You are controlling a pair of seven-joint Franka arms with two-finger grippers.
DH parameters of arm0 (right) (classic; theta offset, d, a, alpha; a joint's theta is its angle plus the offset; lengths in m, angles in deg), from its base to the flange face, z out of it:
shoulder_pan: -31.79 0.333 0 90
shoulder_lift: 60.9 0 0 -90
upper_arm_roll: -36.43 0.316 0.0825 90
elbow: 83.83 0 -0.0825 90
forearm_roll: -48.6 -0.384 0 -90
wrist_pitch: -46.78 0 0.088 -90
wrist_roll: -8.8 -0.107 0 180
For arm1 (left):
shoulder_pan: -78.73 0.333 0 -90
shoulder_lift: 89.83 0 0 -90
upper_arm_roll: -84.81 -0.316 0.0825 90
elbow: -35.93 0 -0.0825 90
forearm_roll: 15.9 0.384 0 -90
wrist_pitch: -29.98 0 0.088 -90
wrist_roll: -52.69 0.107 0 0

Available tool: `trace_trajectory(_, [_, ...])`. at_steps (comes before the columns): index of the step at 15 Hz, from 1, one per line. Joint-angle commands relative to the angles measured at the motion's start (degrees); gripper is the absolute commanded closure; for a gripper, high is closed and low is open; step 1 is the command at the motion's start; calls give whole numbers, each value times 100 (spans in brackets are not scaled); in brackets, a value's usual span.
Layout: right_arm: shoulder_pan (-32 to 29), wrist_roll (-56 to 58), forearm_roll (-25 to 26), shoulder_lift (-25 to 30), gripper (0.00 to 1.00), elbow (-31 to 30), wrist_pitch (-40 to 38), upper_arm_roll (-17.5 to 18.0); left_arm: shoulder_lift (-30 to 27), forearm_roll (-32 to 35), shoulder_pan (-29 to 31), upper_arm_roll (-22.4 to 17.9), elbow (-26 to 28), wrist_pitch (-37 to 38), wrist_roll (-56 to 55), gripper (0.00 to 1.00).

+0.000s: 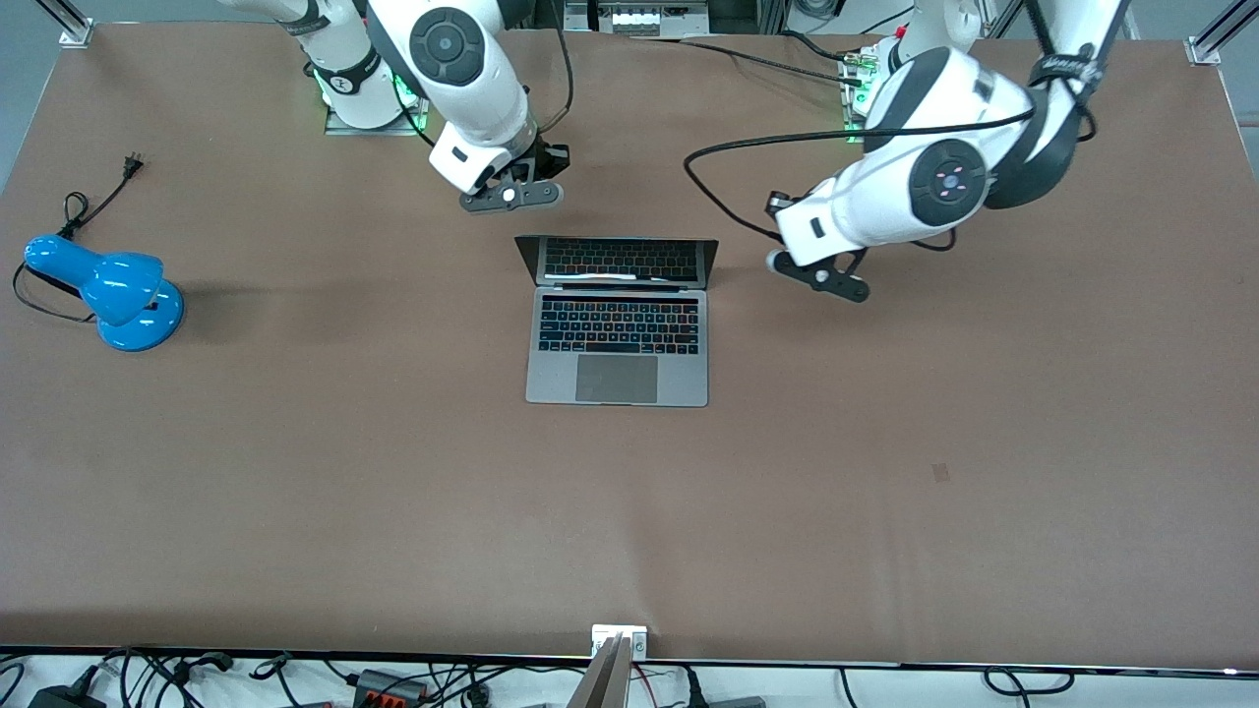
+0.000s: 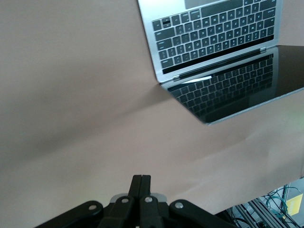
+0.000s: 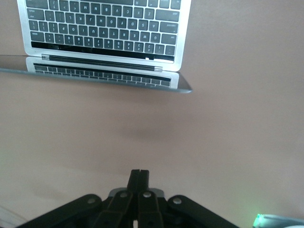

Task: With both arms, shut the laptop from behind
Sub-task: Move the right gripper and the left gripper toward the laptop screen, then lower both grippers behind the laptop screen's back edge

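Slim silver-grey metal laptop [image 1: 618, 334] is seen open at mid-table, glossy dark screen upright. Left gripper [image 1: 834, 278] and right gripper [image 1: 511, 196] are held pinched closed, empty, over matte brown table [image 1: 885, 472] near the robots' edge.

brown table [image 1: 295, 472], open laptop [image 1: 618, 344], blue lamp [image 1: 113, 290]

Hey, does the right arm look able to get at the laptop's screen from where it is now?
Probably yes. The right tool, fingers shut, hangs over bare table just past the open laptop, by its screen's corner, with nothing between them.
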Motion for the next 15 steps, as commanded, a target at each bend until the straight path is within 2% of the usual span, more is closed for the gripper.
trace_trajectory(1, [165, -37, -18, 194, 100, -628, 760, -75, 189, -95, -265, 67, 173, -430, -278, 100])
trace_trajectory(4, [236, -28, 8, 185, 100, -770, 1061, -84, 268, -95, -591, 67, 367, -843, -665, 100])
trace_trajectory(11, [254, -19, 43, 176, 100, -866, 1088, -75, 444, -95, -863, 67, 560, -1309, -824, 100])
trace_trajectory(15, [280, -19, 52, 97, 100, -919, 1438, -75, 541, -78, -943, 67, 551, -1477, -981, 100])
